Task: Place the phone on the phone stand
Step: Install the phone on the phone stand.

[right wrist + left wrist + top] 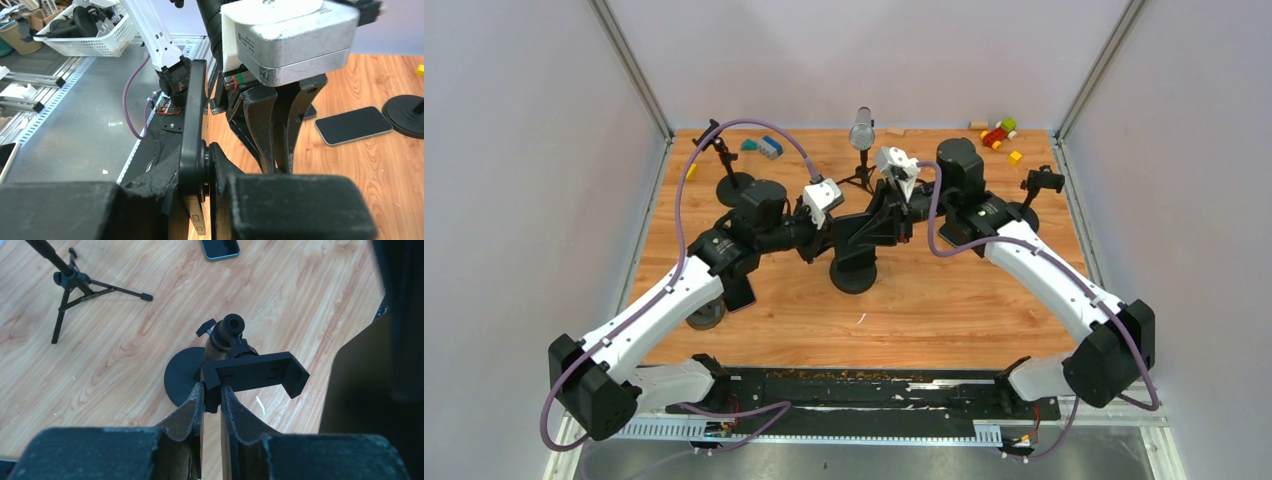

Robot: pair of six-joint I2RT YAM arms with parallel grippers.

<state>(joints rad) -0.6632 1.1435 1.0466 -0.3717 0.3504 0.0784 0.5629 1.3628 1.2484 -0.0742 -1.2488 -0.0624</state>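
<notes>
The wooden table [944, 300] carries the phone stand [854, 276] on its round base at the centre of the top view; a microphone tripod [861, 180] stands behind it at upper centre; coloured toy blocks [999, 132] lie at the upper right, blue blocks [764, 146] at the upper left; the phone is held upright in my right gripper; another phone [352, 125] lies flat on the wood at the right of the right wrist view, near another round stand base [407, 115].

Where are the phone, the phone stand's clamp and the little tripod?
phone [352, 125], right wrist view, middle of its upright dark edge.
phone stand clamp [255, 374], left wrist view, centre of the black bracket.
tripod [67, 279], left wrist view, hub where the legs meet.
</notes>
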